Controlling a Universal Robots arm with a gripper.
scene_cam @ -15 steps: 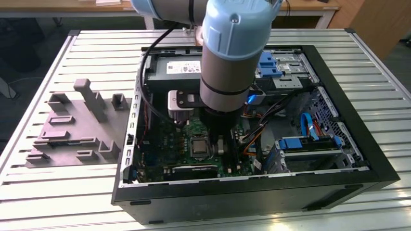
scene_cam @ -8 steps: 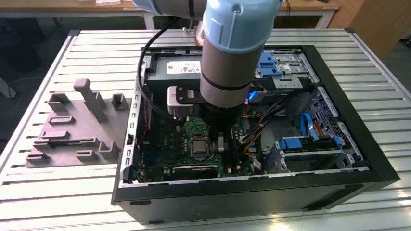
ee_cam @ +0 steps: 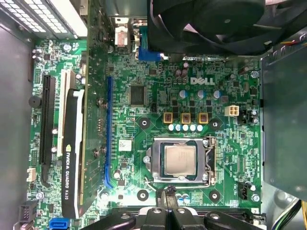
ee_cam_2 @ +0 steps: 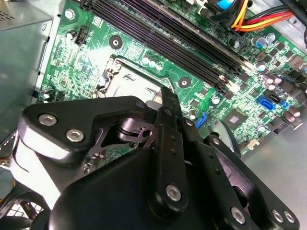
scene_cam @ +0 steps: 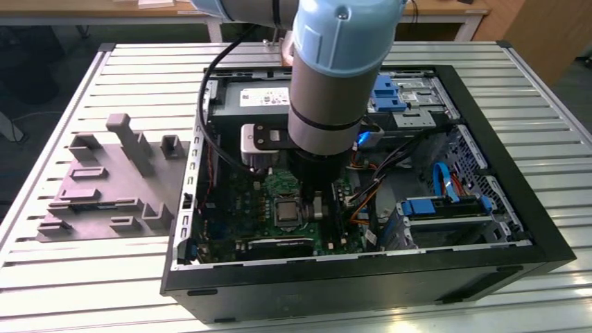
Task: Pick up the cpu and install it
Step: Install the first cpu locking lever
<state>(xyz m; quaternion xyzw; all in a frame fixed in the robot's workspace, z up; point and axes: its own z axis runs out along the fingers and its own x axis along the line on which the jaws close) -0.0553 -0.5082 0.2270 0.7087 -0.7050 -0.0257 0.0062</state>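
The cpu [ee_cam: 180, 159], a small square chip with a pale silver top, lies flat inside the metal-framed socket [ee_cam: 209, 160] of the green board. My gripper [ee_cam: 169, 194] hovers just beside one edge of that socket, its fingertips pressed together and shut on nothing. In the second wrist view the black fingers [ee_cam_2: 169, 124] stand in front of the socket [ee_cam_2: 112, 72] and hide part of it. In the exterior view the arm reaches straight down into the open computer case, with the gripper [scene_cam: 315, 205] over the middle of the board.
A grey moulded tray [scene_cam: 102, 180] with upright posts sits on the slatted table at the exterior view's left. Inside the case are a grey power-supply box [scene_cam: 249, 97], a graphics card [ee_cam: 72, 158], a black fan [ee_cam: 206, 19], memory slots [ee_cam_2: 168, 33], cables and blue drive brackets [scene_cam: 444, 207].
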